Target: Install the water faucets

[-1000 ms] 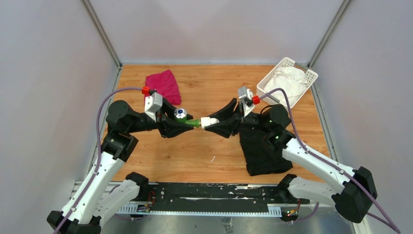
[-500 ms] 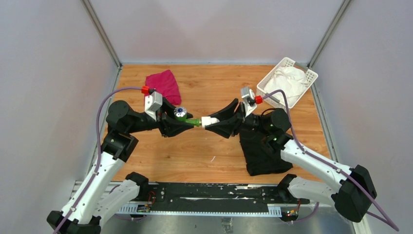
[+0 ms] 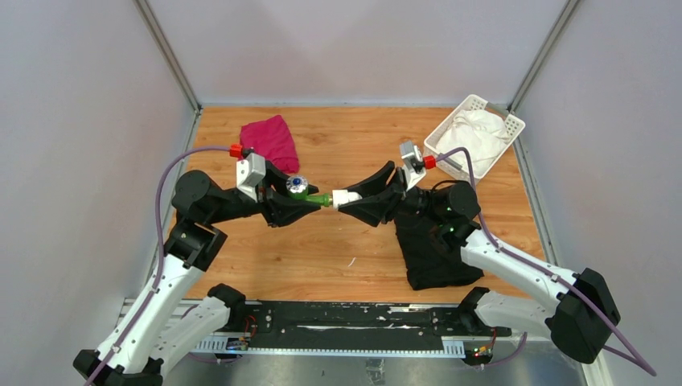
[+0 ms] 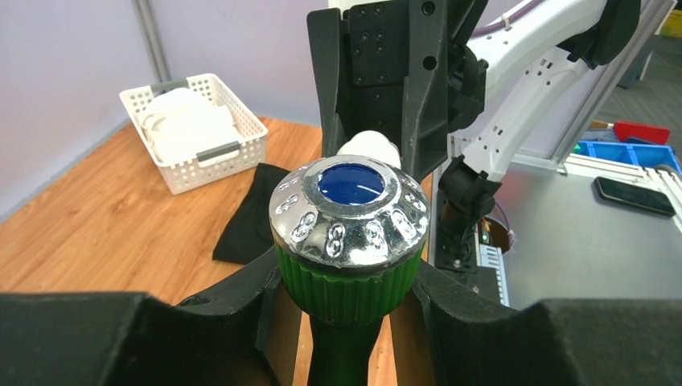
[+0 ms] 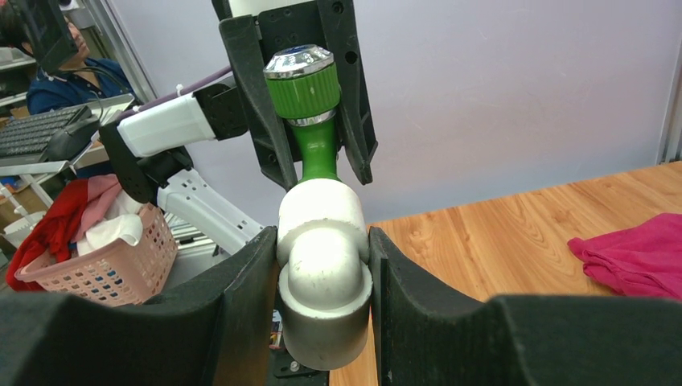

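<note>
Two arms meet in the middle, up above the desk (image 3: 338, 241). The left pincer (image 3: 310, 203) grips the green tap (image 4: 347, 281). The tap sits between its fingers, and the shiny round knob (image 4: 351, 211) pokes up past them. The right pincer (image 3: 347, 203) squeezes the white pipe piece (image 5: 324, 257), held between its fingers too.

The two pincers point tip to tip. The tap's green stem goes into the mouth of the pipe piece, just in front of the right pincer. So I think the step in hand is joining the tap to the pipe. How deep the stem sits, I cannot tell.

The next move likely needs one part to be turned or pushed while the other is held firm. Both parts must be in one straight line, or the stem may jam or slip.

Both arms are bent at the elbow and reach inward, high and almost level. A black cloth (image 3: 434, 249) lies under the right arm, behind its pincer.
</note>
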Tool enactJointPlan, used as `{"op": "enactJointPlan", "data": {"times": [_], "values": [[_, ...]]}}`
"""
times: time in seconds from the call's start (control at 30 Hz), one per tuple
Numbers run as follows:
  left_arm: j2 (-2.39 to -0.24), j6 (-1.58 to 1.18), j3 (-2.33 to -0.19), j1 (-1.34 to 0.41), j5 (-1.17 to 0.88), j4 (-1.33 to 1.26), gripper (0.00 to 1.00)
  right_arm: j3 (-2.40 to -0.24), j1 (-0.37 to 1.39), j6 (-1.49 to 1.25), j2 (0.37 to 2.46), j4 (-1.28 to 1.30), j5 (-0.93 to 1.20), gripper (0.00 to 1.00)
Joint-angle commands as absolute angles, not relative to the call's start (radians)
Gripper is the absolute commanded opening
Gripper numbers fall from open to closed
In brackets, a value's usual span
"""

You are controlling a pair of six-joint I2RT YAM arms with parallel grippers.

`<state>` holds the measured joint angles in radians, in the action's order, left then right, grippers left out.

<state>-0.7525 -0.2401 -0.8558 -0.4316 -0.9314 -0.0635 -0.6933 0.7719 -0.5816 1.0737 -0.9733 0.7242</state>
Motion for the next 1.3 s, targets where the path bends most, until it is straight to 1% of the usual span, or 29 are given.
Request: {"op": "enactJointPlan", "data": {"times": [0.0, 0.43, 0.97, 1.1, 1.27], "values": [[-0.750, -0.235, -0.838, -0.472, -0.905, -0.081, 0.00, -0.709, 0.818, -0.592, 1.075, -1.035, 0.697, 0.00], [-0.752, -0.212, -0.844, -0.491, -0.930, -0.081, 0.00, -0.779, 0.819, -0.614, 1.087, -0.864, 0.727, 0.00], [-0.762, -0.179, -0.841, -0.511, -0.930, -0.081, 0.00, -0.850, 0.818, -0.672, 1.148, -0.788, 0.764, 0.00], [-0.761, -0.166, -0.835, -0.512, -0.925, -0.081, 0.00, -0.887, 0.812, -0.691, 1.164, -0.725, 0.795, 0.00], [-0.759, -0.148, -0.823, -0.512, -0.896, -0.081, 0.00, -0.943, 0.802, -0.739, 1.211, -0.679, 0.895, 0.00]]}}
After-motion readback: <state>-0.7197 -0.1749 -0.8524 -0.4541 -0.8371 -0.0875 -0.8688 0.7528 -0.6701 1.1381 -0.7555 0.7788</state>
